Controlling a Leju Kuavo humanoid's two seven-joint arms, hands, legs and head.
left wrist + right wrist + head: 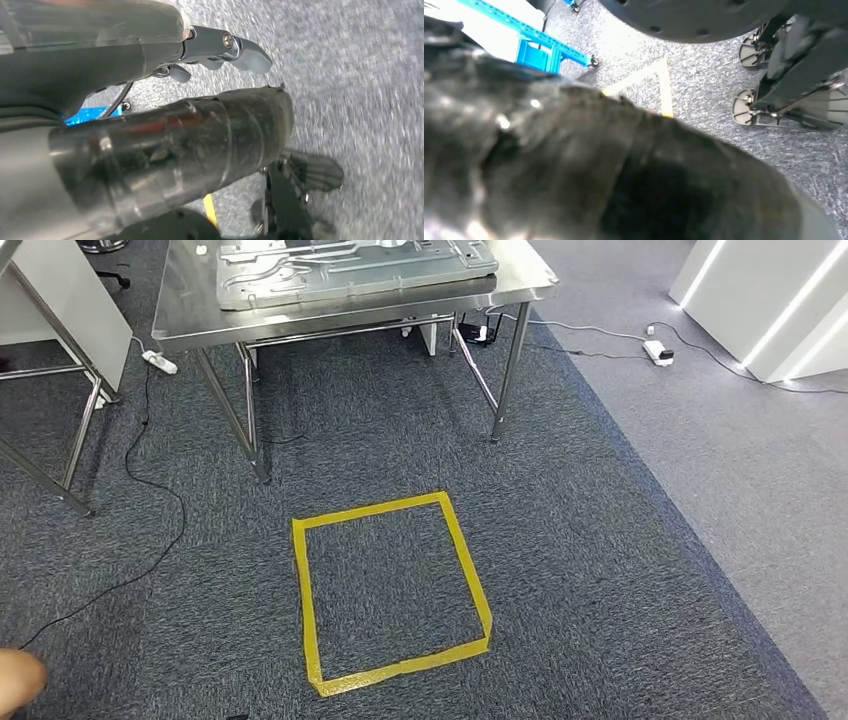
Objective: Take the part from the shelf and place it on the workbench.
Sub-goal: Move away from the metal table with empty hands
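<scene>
The steel workbench stands ahead at the top of the head view, with a large stamped metal plate lying on it. In the left wrist view my left hand hangs over the carpet; its fingers reach out above a dark, glossy, banded cylinder, and carpet shows in the gap between them. I cannot tell whether that cylinder is the part or belongs to the hand. A blurred dark mass, my right hand, covers most of the right wrist view, its fingers hidden. A blue shelf rack stands beyond it.
A yellow tape square marks the carpet in front of the workbench. Cables and power strips lie beside the table legs. A second steel frame stands at left, a white cabinet at right. A blurred peach shape touches the lower left edge.
</scene>
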